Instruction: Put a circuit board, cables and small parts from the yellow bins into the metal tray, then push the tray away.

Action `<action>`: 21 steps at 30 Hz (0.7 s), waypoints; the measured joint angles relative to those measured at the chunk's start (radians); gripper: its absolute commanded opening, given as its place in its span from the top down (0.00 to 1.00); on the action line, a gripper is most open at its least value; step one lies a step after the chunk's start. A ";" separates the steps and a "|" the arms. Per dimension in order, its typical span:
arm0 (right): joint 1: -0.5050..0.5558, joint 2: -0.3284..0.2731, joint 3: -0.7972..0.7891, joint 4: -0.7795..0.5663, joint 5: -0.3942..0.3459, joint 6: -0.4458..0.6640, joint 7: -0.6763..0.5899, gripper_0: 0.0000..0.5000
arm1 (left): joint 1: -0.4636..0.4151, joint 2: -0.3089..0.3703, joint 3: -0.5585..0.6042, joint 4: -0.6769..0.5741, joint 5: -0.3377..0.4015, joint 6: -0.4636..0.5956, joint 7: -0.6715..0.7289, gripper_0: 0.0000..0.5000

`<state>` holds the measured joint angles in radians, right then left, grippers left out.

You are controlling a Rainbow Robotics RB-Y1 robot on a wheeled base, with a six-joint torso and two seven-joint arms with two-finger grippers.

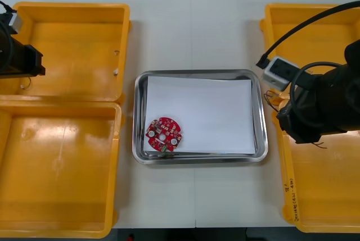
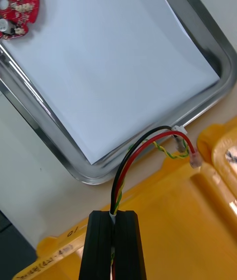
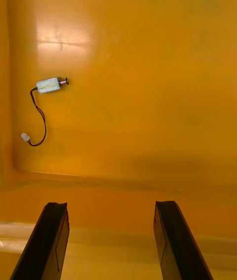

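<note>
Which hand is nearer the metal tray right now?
Right. The right hand, shut on a red and yellow cable, is over the bin rim beside the tray; the left hand, open, is over the far left bin, farther off.

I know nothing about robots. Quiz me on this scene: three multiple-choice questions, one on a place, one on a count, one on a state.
1. Where does the red circuit board lie?
A. on the bare table
B. in the metal tray
C. on the floor

2. How many circuit boards are in the tray?
A. none
B. one
C. three

3. What state is the right gripper in?
A. wide open
B. shut on nothing
C. shut on the red and yellow cable

Answers:
1 B: it lies on the tray's white inside, at the near corner on the robot's left.
2 B: a single red disc lies there.
3 C: the cable is pinched in it, over a yellow bin beside the tray.
The left gripper hangs open over the far left bin.
</note>
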<state>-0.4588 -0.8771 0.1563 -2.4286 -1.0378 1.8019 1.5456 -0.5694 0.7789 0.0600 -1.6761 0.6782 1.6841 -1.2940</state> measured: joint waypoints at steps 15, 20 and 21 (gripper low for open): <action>-0.088 0.085 0.214 0.063 0.116 -0.066 0.288 1.00 | 0.001 0.000 -0.004 0.122 -0.079 -0.088 -0.281 0.00; -0.109 0.131 0.255 0.127 0.148 -0.067 0.420 1.00 | 0.004 0.000 -0.030 0.128 -0.118 -0.128 -0.319 0.00; -0.113 0.138 0.264 0.137 0.160 -0.067 0.448 1.00 | 0.004 0.000 -0.036 0.134 -0.118 -0.139 -0.319 0.00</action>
<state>-0.5721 -0.7395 0.4208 -2.2919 -0.8779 1.7350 1.9931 -0.5655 0.7789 0.0236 -1.5422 0.5603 1.5453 -1.6128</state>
